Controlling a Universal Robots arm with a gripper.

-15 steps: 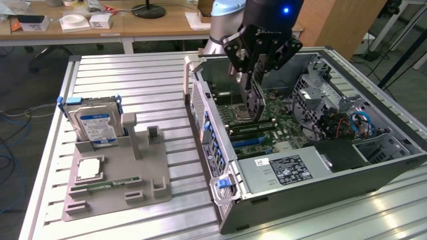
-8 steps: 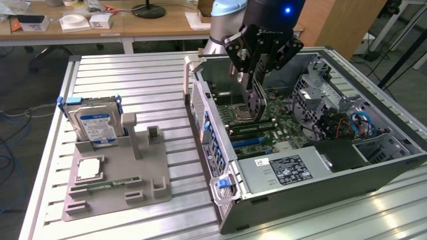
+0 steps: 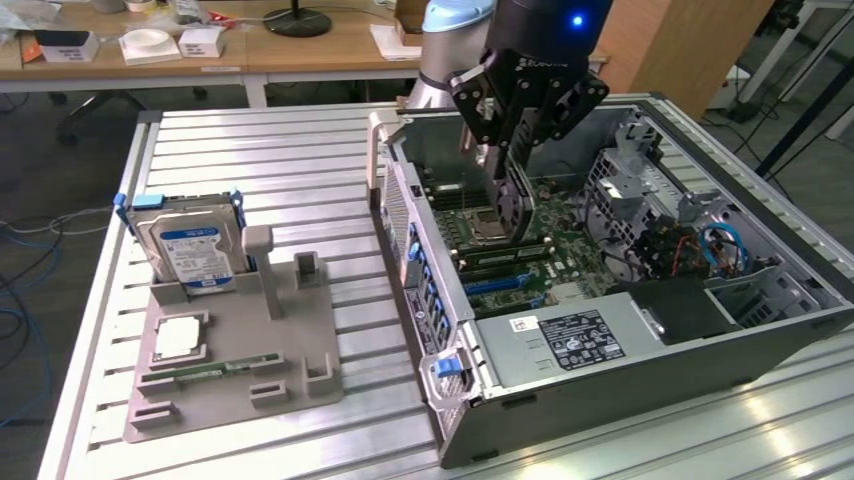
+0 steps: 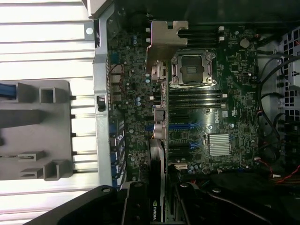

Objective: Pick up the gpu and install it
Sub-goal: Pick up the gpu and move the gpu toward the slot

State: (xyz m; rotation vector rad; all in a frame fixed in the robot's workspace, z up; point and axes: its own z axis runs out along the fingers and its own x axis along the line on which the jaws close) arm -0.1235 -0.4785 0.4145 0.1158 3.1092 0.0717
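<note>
The gripper [image 3: 511, 170] pinches the gpu [image 3: 518, 212] on edge over the motherboard [image 3: 561, 265] inside the open computer case [image 3: 534, 360], near one o'clock in the exterior view. If its lower edge misses the blue slot [image 4: 180, 126], or the bracket [image 4: 165, 40] catches the case wall, pressing could tilt or jam the card. That lower edge is hidden, so I cannot tell whether it touches the board.

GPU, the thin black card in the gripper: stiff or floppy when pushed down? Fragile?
The thin black gpu card with the metal bracket is probably stiff: it stands straight, edge-on, above the green motherboard. Likely light for its size, being so thin. Probably fragile under sideways load, since the black gripper holds just one edge.
</note>
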